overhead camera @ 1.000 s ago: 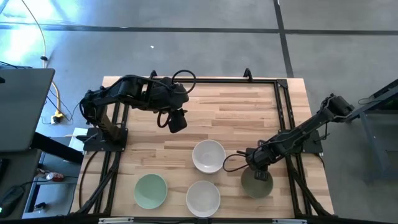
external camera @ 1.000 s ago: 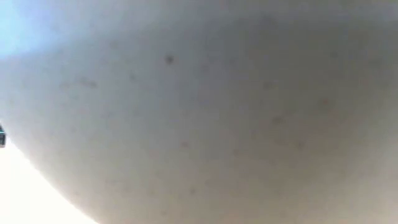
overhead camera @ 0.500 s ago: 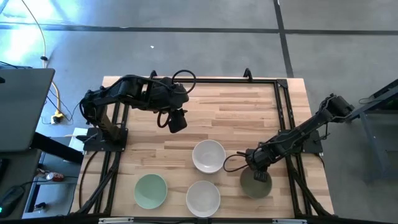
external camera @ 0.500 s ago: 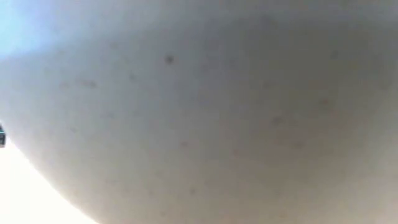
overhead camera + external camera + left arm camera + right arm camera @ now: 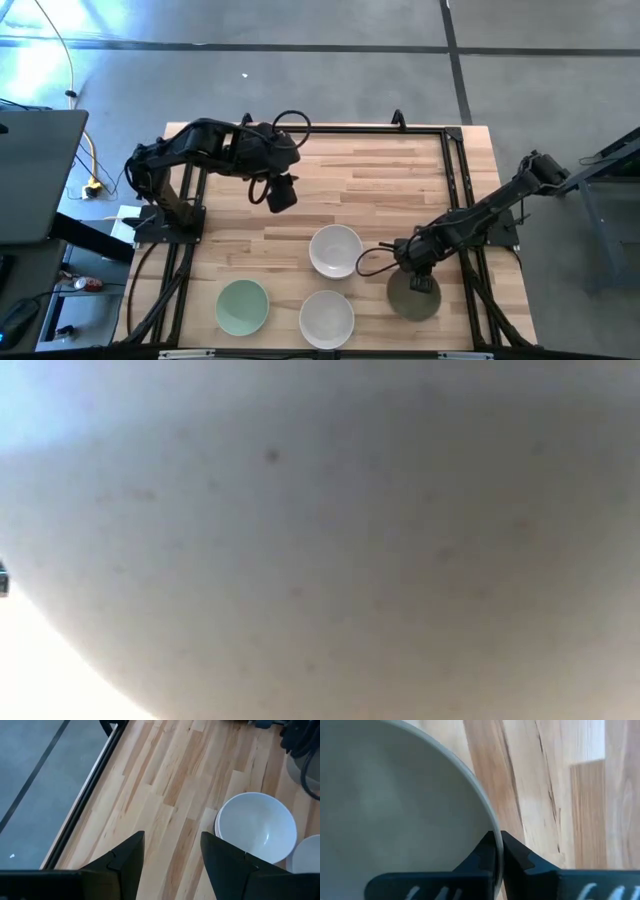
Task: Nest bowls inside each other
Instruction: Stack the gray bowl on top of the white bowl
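Note:
Held at its rim by my right gripper [image 5: 419, 283] [image 5: 496, 847], the olive grey-green bowl [image 5: 411, 298] [image 5: 395, 805] stands at the near right of the table. A white bowl [image 5: 335, 250] [image 5: 257, 827] stands mid-table, with a second white rim [image 5: 218, 826] showing just under it. Another white bowl [image 5: 326, 318] and the mint green bowl [image 5: 242, 306] rest on their bases at the near edge. My left gripper [image 5: 282, 193] [image 5: 172, 852] hangs open above bare wood, to the far left of the bowls. The black and peach bowls are not seen. My right gripper pinches the olive bowl's rim [image 5: 487, 820] on the side toward the table's far edge. One finger is inside the bowl and the other finger [image 5: 520, 855] outside. The fingers come from above, pointing down. Whether the bowl still rests on the wood cannot be told.
The near white bowl's wall [image 5: 320, 540] fills the low view and hides everything behind it. A black frame rail [image 5: 380, 130] [image 5: 85, 795] runs around the table. Bare wood [image 5: 380, 180] lies across the far half.
My left arm has drifted a little toward the table's left and far edges, its gripper staying open. The right gripper has closed and risen a little; the other bowls stand as before.

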{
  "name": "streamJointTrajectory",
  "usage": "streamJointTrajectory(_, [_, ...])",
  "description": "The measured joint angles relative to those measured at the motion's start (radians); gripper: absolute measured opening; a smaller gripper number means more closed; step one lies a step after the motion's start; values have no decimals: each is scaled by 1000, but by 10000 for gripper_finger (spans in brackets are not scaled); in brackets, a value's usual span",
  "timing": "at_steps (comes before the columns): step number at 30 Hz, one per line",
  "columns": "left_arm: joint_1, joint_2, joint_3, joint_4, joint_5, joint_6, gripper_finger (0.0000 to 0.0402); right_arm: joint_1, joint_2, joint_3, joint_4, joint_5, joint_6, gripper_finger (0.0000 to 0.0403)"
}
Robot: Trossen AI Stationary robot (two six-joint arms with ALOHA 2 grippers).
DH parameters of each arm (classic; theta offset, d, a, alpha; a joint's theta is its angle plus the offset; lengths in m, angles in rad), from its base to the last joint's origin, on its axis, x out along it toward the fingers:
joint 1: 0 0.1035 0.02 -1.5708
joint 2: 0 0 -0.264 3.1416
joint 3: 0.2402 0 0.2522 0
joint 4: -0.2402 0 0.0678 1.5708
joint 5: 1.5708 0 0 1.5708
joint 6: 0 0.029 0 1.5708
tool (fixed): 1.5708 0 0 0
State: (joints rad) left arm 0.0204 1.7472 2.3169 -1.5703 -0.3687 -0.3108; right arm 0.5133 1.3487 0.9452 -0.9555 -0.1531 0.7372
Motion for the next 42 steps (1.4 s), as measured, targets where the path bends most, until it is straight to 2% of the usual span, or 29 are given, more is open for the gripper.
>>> streamJointTrajectory(16, [0,-63,0,-1,43,37,184,-104,-1,360,-256,119,-77,0])
streamJointTrajectory(23, [0,-98,0,-1,36,53,184,-205,-1,438,-264,155,-84,0])
streamJointTrajectory(29, [0,-120,0,-1,13,53,184,-307,3,451,-268,147,-47,0])
streamJointTrajectory(36, [0,-133,0,-1,-2,65,184,-390,86,470,-267,71,-31,0])
streamJointTrajectory(42, [0,-147,1,-1,-11,86,184,-419,213,618,-300,72,-104,0])
